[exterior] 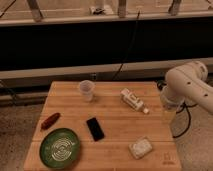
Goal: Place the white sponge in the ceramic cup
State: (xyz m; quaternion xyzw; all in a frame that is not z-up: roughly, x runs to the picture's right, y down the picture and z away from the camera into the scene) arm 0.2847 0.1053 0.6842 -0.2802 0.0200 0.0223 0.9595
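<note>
The white sponge (141, 147) lies flat on the wooden table (115, 115) near its front right corner. The ceramic cup (86, 90) stands upright at the back of the table, left of the middle. My arm (189, 86) comes in from the right. The gripper (169, 116) hangs below it at the table's right edge, above and to the right of the sponge and far from the cup. It holds nothing that I can see.
A white bottle-like object (133, 100) lies at the back right. A black phone (95, 128) lies in the middle. A green patterned plate (60, 147) sits at the front left, with a reddish-brown object (50, 120) behind it. A dark wall and cables stand behind the table.
</note>
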